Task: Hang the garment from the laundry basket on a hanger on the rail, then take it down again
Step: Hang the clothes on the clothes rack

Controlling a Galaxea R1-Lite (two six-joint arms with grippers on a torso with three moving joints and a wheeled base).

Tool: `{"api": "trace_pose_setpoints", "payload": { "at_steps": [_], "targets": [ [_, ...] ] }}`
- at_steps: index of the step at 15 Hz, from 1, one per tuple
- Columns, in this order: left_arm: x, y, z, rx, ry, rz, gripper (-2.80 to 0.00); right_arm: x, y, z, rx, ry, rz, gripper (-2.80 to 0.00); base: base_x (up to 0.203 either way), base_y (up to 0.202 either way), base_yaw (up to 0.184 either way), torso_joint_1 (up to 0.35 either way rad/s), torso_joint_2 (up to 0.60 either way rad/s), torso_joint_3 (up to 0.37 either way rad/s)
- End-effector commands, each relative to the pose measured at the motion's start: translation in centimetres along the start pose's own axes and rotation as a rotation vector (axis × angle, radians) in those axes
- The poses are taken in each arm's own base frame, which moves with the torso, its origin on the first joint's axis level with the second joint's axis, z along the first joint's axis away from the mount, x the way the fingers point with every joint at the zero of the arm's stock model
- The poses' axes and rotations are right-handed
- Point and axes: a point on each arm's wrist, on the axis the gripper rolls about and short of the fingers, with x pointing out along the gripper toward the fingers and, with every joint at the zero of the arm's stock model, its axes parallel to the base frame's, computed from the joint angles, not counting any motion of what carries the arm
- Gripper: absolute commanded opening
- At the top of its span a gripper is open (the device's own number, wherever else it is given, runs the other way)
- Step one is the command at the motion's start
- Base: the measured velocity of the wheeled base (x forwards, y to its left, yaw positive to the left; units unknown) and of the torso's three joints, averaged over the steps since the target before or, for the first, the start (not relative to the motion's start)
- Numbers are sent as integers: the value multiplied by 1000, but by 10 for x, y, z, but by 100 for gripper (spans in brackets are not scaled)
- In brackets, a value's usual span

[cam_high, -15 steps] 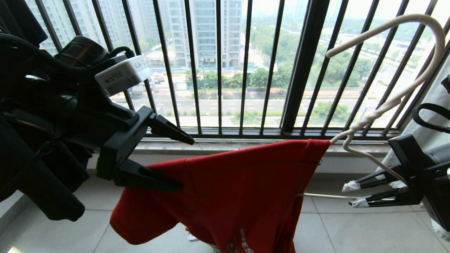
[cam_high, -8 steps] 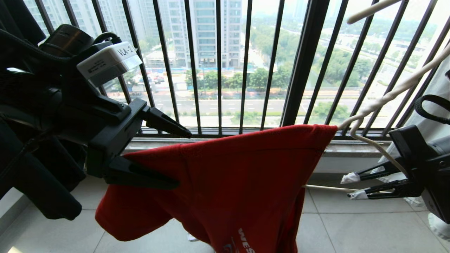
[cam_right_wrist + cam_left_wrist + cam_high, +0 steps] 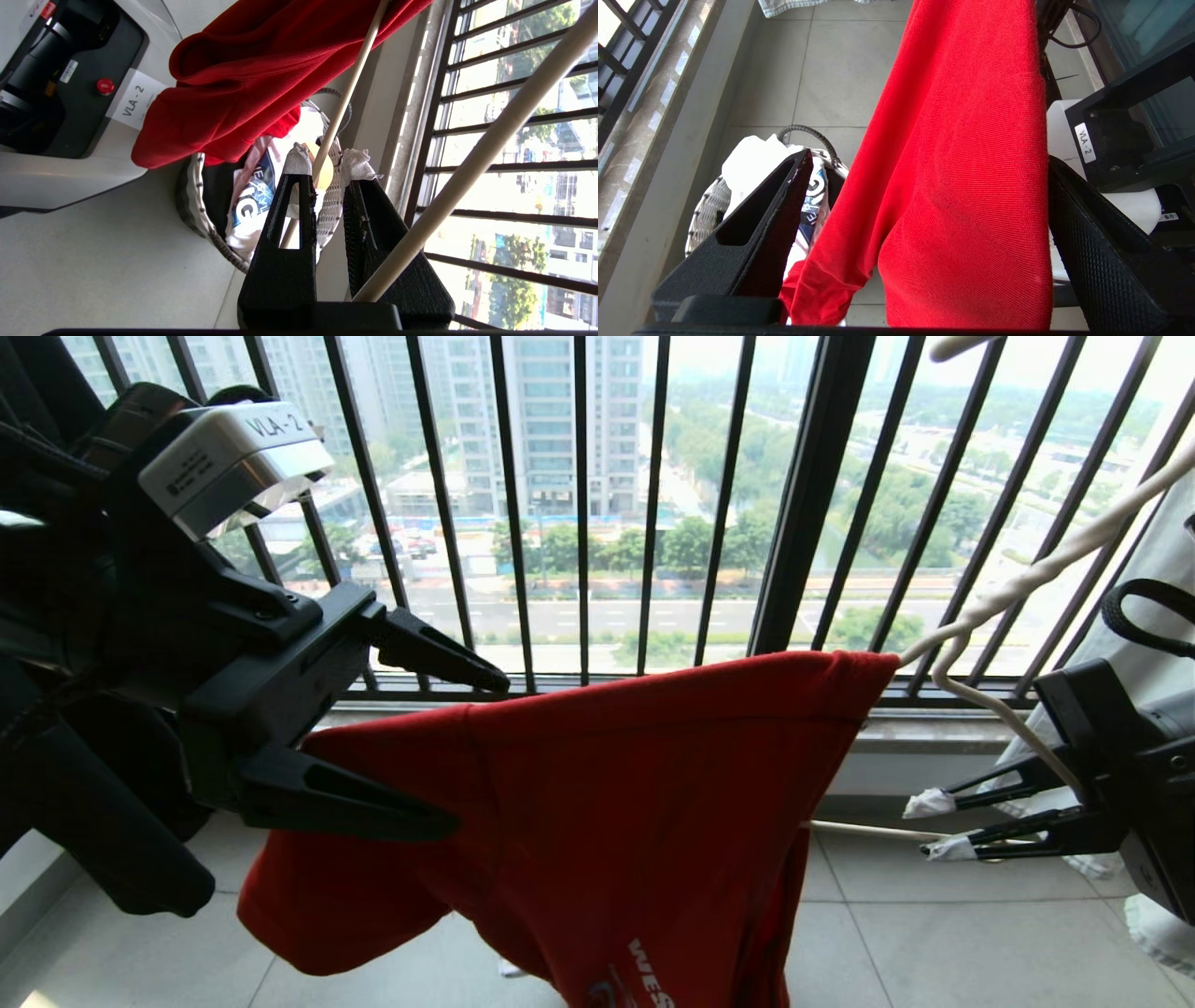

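My right gripper [image 3: 936,824] is closed on the lower rod of the hanger [image 3: 1008,588], its taped fingertips pinching the thin off-white bar close to where it comes out of the red T-shirt [image 3: 644,803]. The wrist view shows that rod running between the two fingers, with the upper arm of the hanger passing beside them. My left gripper [image 3: 457,756] stands wide open at the shirt's far shoulder, one finger above the cloth and one in front of it, the sleeve hanging between them in the left wrist view; it grips nothing.

The shirt is draped over the hanger, collar end by the neck of the hook, body and "WEST" print hanging toward the tiled floor. Below it sits the laundry basket [image 3: 706,212] with a white printed garment [image 3: 252,205] inside.

I judge the shirt light, soft and limp: it will sag and slide wherever it is not supported, and a pinch takes only a fold. The best hold for my left looks to be the shoulder seam or sleeve top, where the knit is doubled. The hanger is slim and smooth; held at one end, it may tip toward the loaded side or twist in my fingers, so the shirt could slip off its far arm.
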Motion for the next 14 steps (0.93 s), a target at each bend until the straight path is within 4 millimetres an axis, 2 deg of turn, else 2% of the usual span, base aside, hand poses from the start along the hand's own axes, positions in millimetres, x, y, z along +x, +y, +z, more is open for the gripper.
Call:
{"api": "trace_pose_setpoints", "payload": {
  "at_steps": [1,3,10,11,14],
  "targets": [
    [-2,0,6,23,-9,5,0,0,1,0,-7,-5,4,-280,0,0,0,0,0,0],
    [3,6,6,-5,-8,-10,0,-1,-2,1,-8,-5,-7,-280,0,0,0,0,0,0],
    [5,6,7,-5,-10,-13,0,-2,-3,-1,14,2,-12,-280,0,0,0,0,0,0],
    [5,6,7,-6,-10,-12,-280,-2,-3,-1,16,2,-12,-280,0,0,0,0,0,0],
    [5,6,7,-6,-11,-14,-280,-1,-5,-2,17,0,-12,-280,0,0,0,0,0,0]
  ]
}}
